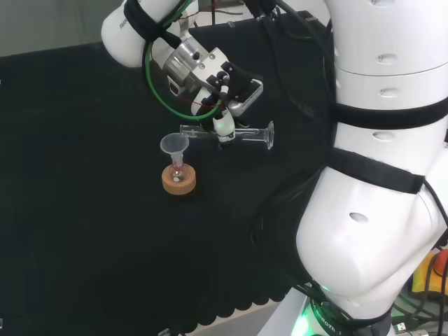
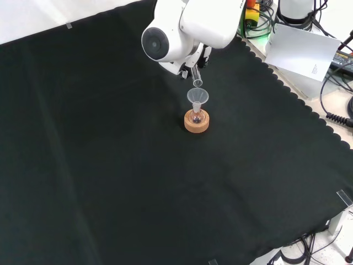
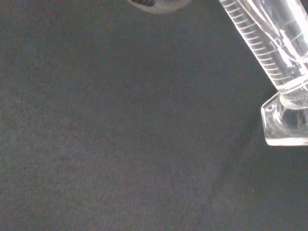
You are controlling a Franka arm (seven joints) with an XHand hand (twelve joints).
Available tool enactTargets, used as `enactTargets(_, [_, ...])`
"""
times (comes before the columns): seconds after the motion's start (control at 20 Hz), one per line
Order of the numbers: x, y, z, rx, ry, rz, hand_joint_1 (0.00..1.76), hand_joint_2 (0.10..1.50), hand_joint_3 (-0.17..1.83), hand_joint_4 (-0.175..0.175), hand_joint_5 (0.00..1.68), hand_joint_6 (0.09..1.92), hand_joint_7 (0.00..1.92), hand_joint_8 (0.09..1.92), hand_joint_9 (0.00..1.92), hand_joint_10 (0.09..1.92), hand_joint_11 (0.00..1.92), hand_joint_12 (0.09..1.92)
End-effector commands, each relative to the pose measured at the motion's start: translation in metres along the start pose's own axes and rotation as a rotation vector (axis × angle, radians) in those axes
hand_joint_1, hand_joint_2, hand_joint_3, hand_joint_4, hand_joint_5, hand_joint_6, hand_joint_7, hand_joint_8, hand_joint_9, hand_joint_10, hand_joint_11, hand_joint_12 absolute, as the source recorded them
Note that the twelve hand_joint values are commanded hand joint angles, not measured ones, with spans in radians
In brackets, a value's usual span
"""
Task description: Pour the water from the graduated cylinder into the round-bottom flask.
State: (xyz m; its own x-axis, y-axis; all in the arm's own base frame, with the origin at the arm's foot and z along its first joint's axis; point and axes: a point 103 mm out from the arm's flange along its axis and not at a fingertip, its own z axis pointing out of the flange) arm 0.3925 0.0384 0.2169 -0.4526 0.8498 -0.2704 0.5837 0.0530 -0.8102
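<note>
**Cylinder tipped over the funnel**

In the head view, a small round-bottom flask (image 1: 178, 170) sits in a cork ring (image 1: 179, 181) with a funnel (image 1: 174, 145) on top. Right of it, the hand (image 1: 222, 124), fingers curled round it, holds the graduated cylinder (image 1: 231, 134) about level, mouth at the funnel.

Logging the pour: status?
Hand shut on clear graduated cylinder, tipped level, mouth over clear funnel. Small round-bottom flask on cork ring. Nothing in the way.

On the black cloth (image 2: 110, 165) I count one graduated cylinder (image 1: 241, 133), one funnel (image 1: 173, 145), one small round-bottom flask (image 2: 196, 117) and one cork ring (image 1: 179, 180) — four pieces of ware — and one hand (image 1: 222, 126)
</note>
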Motion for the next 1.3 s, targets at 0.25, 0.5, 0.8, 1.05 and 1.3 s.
enactTargets(0.25, [0.0097, 0.0036, -0.0043, 0.04, -0.021, 0.015, 1.15, 1.14, 0.0, -0.174, 0.93, 1.08, 1.21, 0.36, 1.43, 0.09, 1.23, 0.77])
enactTargets(0.5, [0.011, 0.0025, -0.0057, 0.06, -0.026, 0.024, 1.15, 1.14, 0.0, -0.175, 0.93, 1.08, 1.21, 0.36, 1.43, 0.09, 1.23, 0.77])
enactTargets(0.8, [0.0118, 0.0013, -0.008, 0.081, -0.03, 0.033, 1.15, 1.14, 0.0, -0.175, 0.93, 1.08, 1.21, 0.36, 1.43, 0.09, 1.23, 0.77])
enactTargets(1.05, [0.003, -0.0027, -0.0036, 0.078, -0.02, 0.033, 1.15, 1.14, 0.0, -0.175, 0.93, 1.08, 1.21, 0.36, 1.43, 0.09, 1.23, 0.77])
enactTargets(1.3, [0.0025, -0.0034, -0.0034, 0.095, -0.031, 0.04, 1.15, 1.14, 0.0, -0.175, 0.93, 1.08, 1.21, 0.36, 1.43, 0.09, 1.23, 0.77])
